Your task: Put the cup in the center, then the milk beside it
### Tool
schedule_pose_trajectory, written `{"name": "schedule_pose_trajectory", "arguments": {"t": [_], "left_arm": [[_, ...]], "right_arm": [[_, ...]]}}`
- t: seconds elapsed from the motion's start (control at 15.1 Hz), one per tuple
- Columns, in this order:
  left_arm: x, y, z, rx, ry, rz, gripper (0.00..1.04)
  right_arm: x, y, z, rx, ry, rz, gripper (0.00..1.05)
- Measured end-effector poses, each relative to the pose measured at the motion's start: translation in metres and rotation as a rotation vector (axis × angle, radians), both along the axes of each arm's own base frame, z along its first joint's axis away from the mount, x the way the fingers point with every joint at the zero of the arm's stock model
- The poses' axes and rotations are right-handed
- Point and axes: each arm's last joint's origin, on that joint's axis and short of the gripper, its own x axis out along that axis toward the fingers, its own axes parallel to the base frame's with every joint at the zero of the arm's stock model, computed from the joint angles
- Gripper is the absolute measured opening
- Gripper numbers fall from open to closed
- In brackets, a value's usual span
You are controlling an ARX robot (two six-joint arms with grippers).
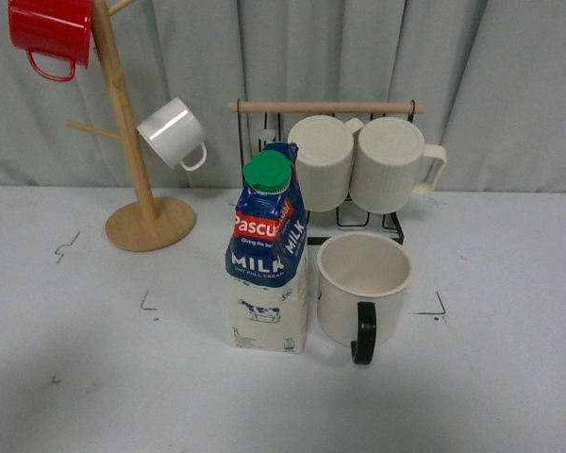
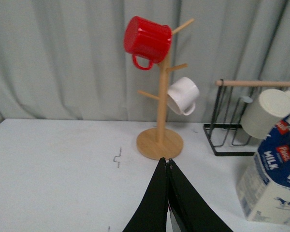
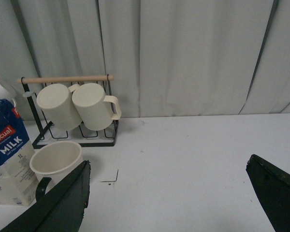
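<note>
Cup point(image 1: 363, 283) sits upright on the table point(image 1: 509, 396) about mid-scene from my front view, dark handle turned toward the robot, between the small corner marks drawn on the surface. The milk point(image 1: 268, 260) stands upright just beside it on the robot's left, close enough that I can't tell whether they touch. I judge both placements done, with nothing obvious left but keeping clear.

My left gripper point(image 2: 167, 162) has its fingers pressed together and holds nothing, hanging above bare tabletop short of the wooden mug tree point(image 1: 137, 165). My right gripper point(image 3: 166, 188) is spread wide and empty, off to the cup's right.

Behind the pair, the wire rack point(image 1: 335, 160) with two ribbed mugs stands close. Open table lies in front and to both sides, so any retreat is best made toward the robot.
</note>
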Motion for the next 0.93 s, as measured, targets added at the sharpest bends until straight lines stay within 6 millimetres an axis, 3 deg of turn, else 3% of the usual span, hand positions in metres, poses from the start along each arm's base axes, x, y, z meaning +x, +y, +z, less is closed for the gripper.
{"name": "schedule_pose_trajectory", "arguments": {"t": [0.33, 0.93], "left_arm": [[-0.011, -0.001, -0.012, 0.0, -0.005, -0.017, 0.02], [-0.022, -0.001, -0.011, 0.0, -0.016, -0.017, 0.02]], "right_arm": [[0.0, 0.0, 0.0, 0.0, 0.0, 0.0, 0.98], [0.0, 0.0, 0.0, 0.0, 0.0, 0.0, 0.98]]}}
